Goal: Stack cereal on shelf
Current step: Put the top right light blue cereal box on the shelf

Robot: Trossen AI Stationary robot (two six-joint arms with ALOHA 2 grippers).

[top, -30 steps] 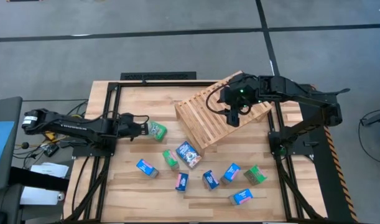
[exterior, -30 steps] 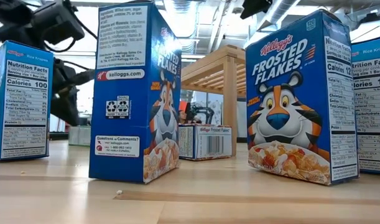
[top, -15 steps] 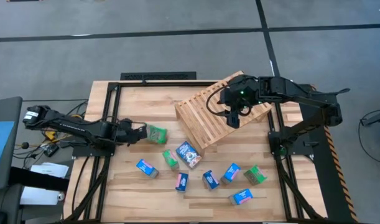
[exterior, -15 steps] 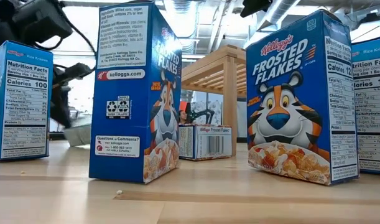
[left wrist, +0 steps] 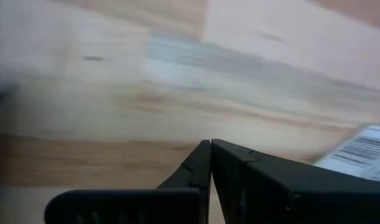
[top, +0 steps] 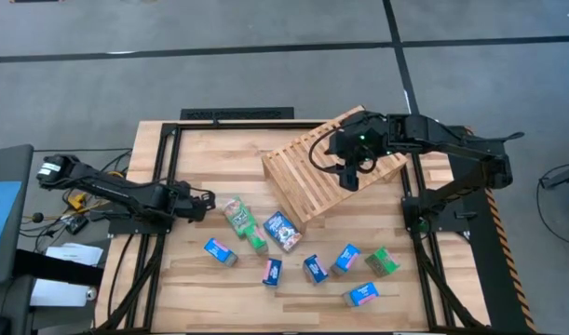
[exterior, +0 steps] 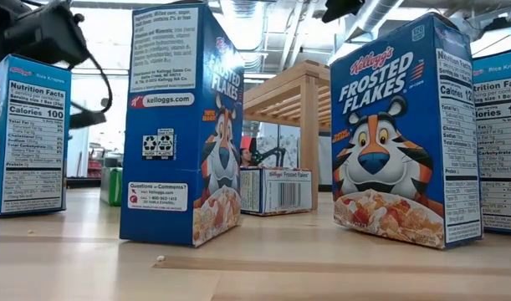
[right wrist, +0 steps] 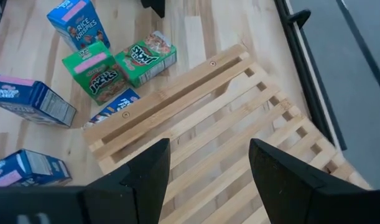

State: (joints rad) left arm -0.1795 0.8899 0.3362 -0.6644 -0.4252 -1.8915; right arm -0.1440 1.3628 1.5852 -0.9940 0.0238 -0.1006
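Several small cereal boxes, blue and green, lie scattered on the plank table [top: 172,279]. One green box [top: 236,213] lies to the left of the other green ones and also shows in the low view as a green box [exterior: 111,186]. My left gripper [top: 208,197] [left wrist: 210,144] is shut, low over the table, just left of that green box and apart from it. The slatted wooden shelf [top: 314,177] [right wrist: 239,118] stands tilted at the back right. My right gripper [top: 351,173] [right wrist: 208,180] hangs open above the shelf, with nothing between its fingers.
Blue boxes [exterior: 176,125] [exterior: 401,125] stand close in front of the low camera. More boxes [top: 282,230] [top: 361,294] lie between the shelf and the near edge. A black frame [top: 237,115] borders the table. Bare planks lie at the table's left [top: 186,270].
My left gripper has drawn back a little toward the table's left edge, rolling as it went, and has stayed shut. The green box beside it has shifted toward the near edge and turned about, and now lies apart from the fingers. My right arm has kept still.
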